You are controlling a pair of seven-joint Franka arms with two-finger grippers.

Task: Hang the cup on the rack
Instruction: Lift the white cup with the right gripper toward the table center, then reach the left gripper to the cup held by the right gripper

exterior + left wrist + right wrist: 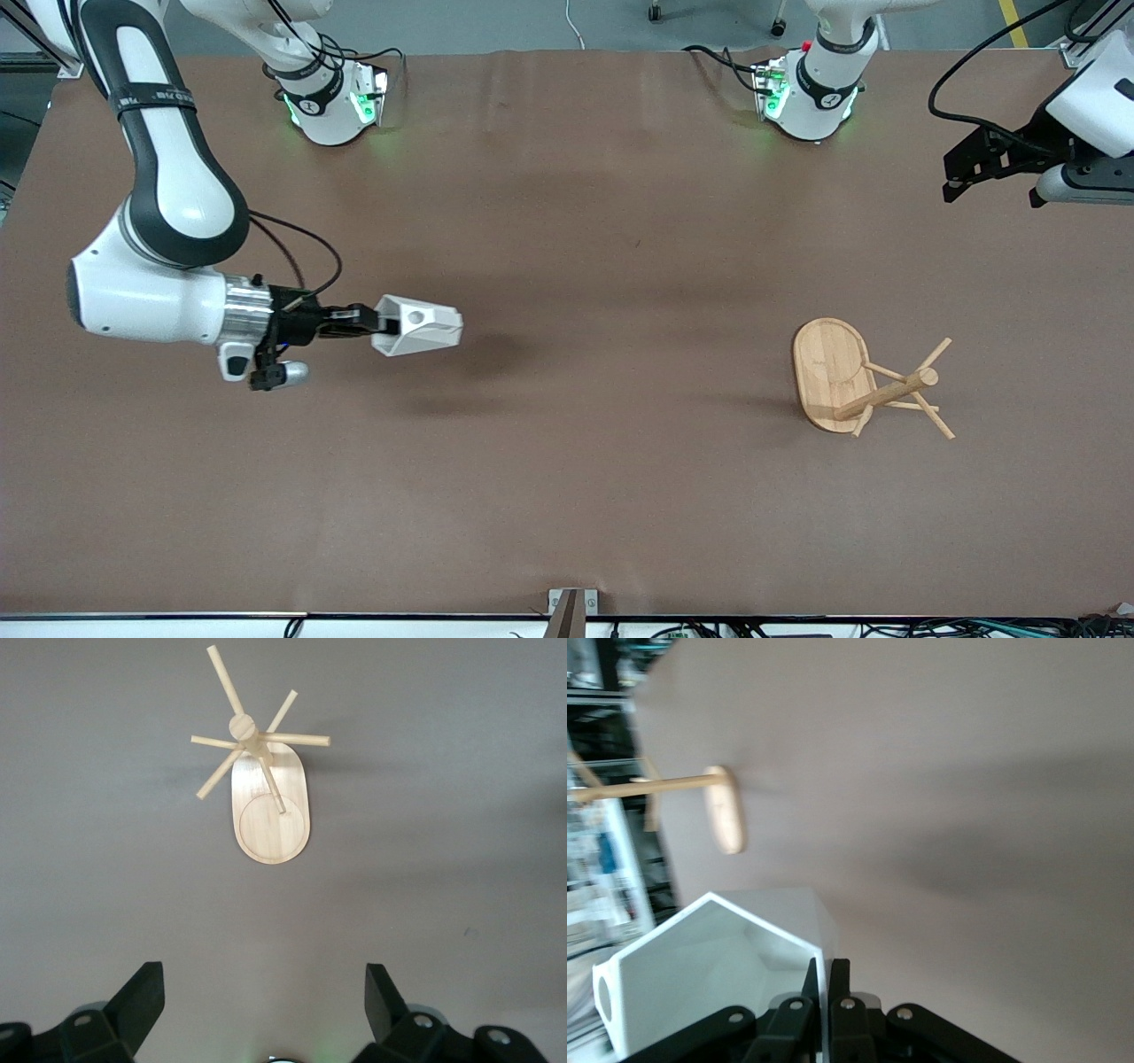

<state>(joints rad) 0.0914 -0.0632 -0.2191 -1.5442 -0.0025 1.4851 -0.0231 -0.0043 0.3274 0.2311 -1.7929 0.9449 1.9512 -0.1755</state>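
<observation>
My right gripper point(383, 322) is shut on the rim wall of the white faceted cup point(421, 326) and holds it on its side above the table toward the right arm's end. In the right wrist view the cup point(713, 979) shows its open mouth and a round hole, with my fingers point(824, 979) pinching its wall. The bamboo rack point(837, 377) stands upright toward the left arm's end, with its post and thin pegs point(921, 381); it also shows in the left wrist view point(266, 806) and the right wrist view point(722, 811). My left gripper point(952, 182) is open and empty, up high.
The brown table point(567, 496) spreads between the cup and the rack. The two arm bases point(332, 97) stand along the edge farthest from the front camera. A small metal bracket point(571, 607) sits at the table's nearest edge.
</observation>
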